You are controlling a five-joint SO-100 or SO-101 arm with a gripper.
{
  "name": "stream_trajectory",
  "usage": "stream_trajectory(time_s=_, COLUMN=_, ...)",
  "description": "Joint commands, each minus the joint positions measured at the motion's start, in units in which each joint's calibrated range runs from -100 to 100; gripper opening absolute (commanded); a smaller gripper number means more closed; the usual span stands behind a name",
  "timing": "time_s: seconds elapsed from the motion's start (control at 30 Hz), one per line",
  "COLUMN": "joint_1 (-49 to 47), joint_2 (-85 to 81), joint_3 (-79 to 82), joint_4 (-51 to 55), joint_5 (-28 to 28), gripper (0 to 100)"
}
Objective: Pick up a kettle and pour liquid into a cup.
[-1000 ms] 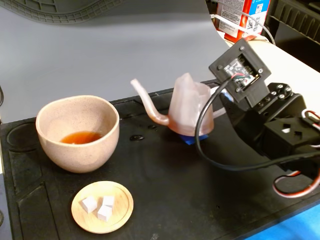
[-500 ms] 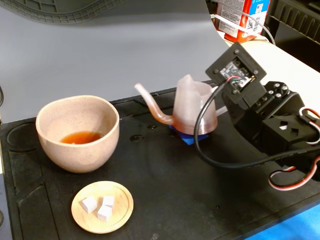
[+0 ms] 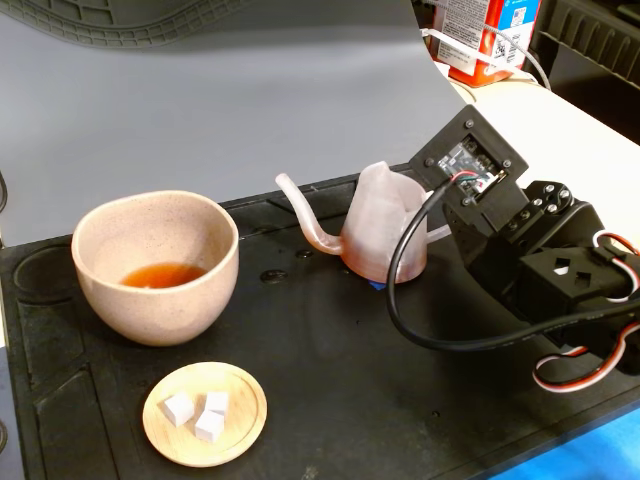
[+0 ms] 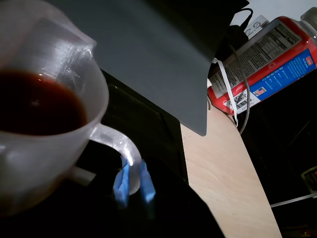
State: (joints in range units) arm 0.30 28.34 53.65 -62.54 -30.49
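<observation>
The fixed view is evenly and softly lit, sharp enough throughout, with only faint shadows beneath the cup (image 3: 155, 265) and the wooden dish (image 3: 205, 413) on the dark mat (image 3: 330, 400). The wrist view is dimmer and high in contrast: the kettle (image 4: 39, 124) up close is blurred, its pale rim glaring, while the carton (image 4: 267, 64) behind stays readable.

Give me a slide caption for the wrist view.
Gripper pinching the kettle handle, dark liquid inside.
</observation>
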Motion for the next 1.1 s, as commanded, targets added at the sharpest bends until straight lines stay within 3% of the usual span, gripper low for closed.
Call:
stream_trajectory(time_s=0.0, joint_1=-0.3, joint_2=-0.2, joint_3=-1.4, joint_4=-0.7, joint_5=0.0, gripper=1)
stream_trajectory(time_s=0.33, joint_1=-0.3, joint_2=0.0, joint_3=-1.4, joint_4=-0.7, joint_5=0.2, gripper=2)
stream_trajectory(time_s=0.37, joint_1=-0.3, joint_2=0.0, joint_3=-1.2, joint_4=-0.6, joint_5=0.2, gripper=9)
stream_trajectory(time_s=0.53, joint_1=-0.3, joint_2=0.0, joint_3=-1.0, joint_4=-0.6, joint_5=0.1, gripper=23)
stream_trajectory(time_s=0.87, joint_1=-1.6, joint_2=-0.3, joint_3=0.3, joint_4=-0.6, joint_5=-0.2, gripper=23)
stream_trajectory(time_s=1.07, joint_1=-1.3, joint_2=-10.3, joint_3=9.8, joint_4=-0.5, joint_5=-0.2, gripper=18)
